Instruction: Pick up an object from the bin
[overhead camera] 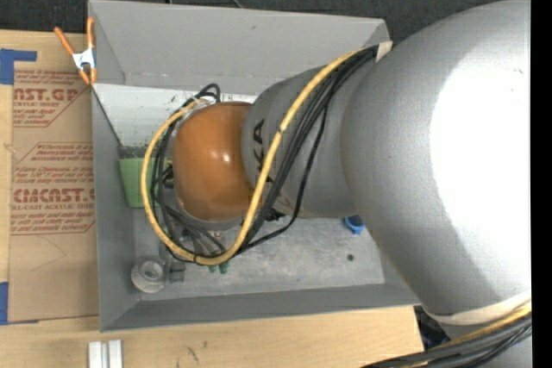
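My gripper point(188, 239) shows as a dark body under the arm's orange dome, low over the bin's front left part. Just in front of it and to its left, a small clear round cap-like piece point(148, 275) lies on the floor near the front left corner. A light green flat block point(133, 180) rests against the left wall, partly hidden behind the dome and cables. At the right, a small blue thing point(354, 226) peeks out from under the arm.
The arm with its dome and yellow and black cables covers the bin's middle and right. A strip of bare speckled floor runs along the front wall. The left and front walls stand close to the gripper.
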Tool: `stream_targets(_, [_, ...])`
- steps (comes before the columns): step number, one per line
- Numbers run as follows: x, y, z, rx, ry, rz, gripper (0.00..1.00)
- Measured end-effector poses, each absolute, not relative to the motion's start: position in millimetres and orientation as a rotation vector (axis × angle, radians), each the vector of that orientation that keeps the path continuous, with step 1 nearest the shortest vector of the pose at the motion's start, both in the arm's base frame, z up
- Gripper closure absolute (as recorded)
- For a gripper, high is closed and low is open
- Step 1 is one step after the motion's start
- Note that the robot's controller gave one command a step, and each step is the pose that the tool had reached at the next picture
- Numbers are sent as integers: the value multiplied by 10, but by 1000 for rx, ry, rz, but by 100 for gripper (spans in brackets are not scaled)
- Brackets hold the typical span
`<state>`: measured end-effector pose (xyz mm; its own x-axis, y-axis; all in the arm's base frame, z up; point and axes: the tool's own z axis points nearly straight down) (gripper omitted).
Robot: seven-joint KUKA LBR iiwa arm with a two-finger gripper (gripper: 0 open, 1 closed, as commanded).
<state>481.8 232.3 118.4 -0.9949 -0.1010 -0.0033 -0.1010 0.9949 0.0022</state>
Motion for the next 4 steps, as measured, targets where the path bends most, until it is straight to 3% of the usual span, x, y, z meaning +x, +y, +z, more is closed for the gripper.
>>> stream_targets(1, [4811, 2321, 1157, -159, 3138, 2, 0])
stream_targets(2, [4835, 2309, 776, -132, 3132, 5, 0])
stream_targets(3, [5086, 2097, 1416, -135, 3131, 2, 0])
stream_targets(4, [4825, 2359, 717, -588, 3073, 3, 0])
